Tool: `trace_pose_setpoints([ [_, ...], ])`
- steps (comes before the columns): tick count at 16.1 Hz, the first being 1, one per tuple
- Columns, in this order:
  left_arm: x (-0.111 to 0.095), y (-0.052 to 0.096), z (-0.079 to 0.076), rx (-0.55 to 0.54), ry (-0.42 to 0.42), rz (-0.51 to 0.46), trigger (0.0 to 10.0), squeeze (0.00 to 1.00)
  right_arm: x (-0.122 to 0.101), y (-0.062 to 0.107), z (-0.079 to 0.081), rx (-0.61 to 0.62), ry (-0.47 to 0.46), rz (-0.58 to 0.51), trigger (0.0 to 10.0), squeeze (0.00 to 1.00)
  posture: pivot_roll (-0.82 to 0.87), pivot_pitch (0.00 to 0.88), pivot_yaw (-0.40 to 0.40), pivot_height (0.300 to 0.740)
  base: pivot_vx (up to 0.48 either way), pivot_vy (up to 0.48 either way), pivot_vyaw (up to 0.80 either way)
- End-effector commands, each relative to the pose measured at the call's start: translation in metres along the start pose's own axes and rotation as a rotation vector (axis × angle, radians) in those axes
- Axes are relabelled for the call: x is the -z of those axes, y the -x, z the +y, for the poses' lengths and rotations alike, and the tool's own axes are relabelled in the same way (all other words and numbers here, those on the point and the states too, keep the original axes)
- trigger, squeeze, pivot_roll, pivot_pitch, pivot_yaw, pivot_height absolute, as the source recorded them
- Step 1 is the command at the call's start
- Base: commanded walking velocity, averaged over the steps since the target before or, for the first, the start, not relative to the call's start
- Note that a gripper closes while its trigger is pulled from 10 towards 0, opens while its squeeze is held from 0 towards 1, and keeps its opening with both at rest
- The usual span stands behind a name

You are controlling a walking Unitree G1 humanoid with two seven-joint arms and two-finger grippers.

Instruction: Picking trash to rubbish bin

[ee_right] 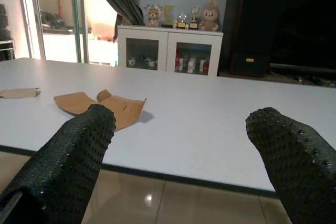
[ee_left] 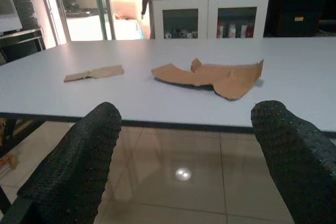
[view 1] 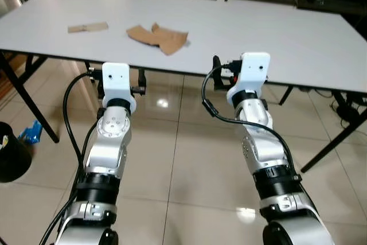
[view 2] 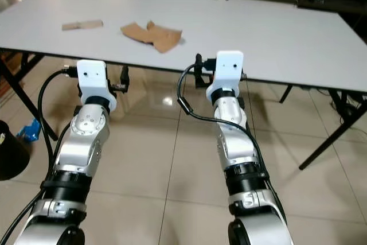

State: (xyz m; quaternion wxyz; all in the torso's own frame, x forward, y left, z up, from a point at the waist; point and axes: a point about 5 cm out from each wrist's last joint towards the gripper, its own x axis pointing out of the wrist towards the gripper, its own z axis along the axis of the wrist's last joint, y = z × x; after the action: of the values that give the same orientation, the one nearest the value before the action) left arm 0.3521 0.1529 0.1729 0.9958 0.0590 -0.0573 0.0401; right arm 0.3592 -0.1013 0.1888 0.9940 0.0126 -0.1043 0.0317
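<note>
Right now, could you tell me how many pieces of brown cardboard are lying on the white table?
2. A large torn brown cardboard piece lies near the middle of the white table; a small flat brown cardboard strip lies apart, to its left. None seem hidden.

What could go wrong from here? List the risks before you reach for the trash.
Both the left gripper and right gripper sit open higher than the table edge, so lowering carelessly could strike it. The torn brown cardboard and the small cardboard strip lie flat, so fingers may slide over them. The black bin stands far left on the floor, a long carry.
</note>
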Motion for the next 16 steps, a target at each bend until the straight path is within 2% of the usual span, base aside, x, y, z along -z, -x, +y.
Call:
trace_pose_setpoints([
  [1, -0.0023, 0.0008, -0.0017, 0.005, -0.006, -0.006, 10.0, 0.0, 0.0029, -0.0009, -0.0032, 0.012, 0.0, 0.023, 10.0, 0.0, -0.01, 0.033, -0.08, 0.74, 0.428, 0.0, 0.0],
  [7, -0.0074, 0.0016, -0.0032, 0.007, -0.029, -0.025, 10.0, 0.0, 0.0014, -0.0004, -0.0051, 0.022, -0.007, 0.013, 10.0, 0.0, 0.0, 0.023, -0.072, 0.74, 0.432, 0.0, 0.0],
  [12, -0.0056, 0.002, 0.0023, 0.0, -0.042, -0.02, 10.0, 0.0, 0.003, 0.0003, 0.0014, 0.006, -0.013, 0.018, 10.0, 0.0, 0.0, 0.008, -0.064, 0.74, 0.4, 0.0, 0.0],
  [16, -0.0049, 0.0032, -0.002, 0.021, -0.046, -0.014, 10.0, 0.0, 0.0048, 0.0023, 0.0021, 0.005, -0.017, 0.02, 10.0, 0.0, 0.0, 0.006, -0.058, 0.74, 0.374, 0.0, 0.0],
])
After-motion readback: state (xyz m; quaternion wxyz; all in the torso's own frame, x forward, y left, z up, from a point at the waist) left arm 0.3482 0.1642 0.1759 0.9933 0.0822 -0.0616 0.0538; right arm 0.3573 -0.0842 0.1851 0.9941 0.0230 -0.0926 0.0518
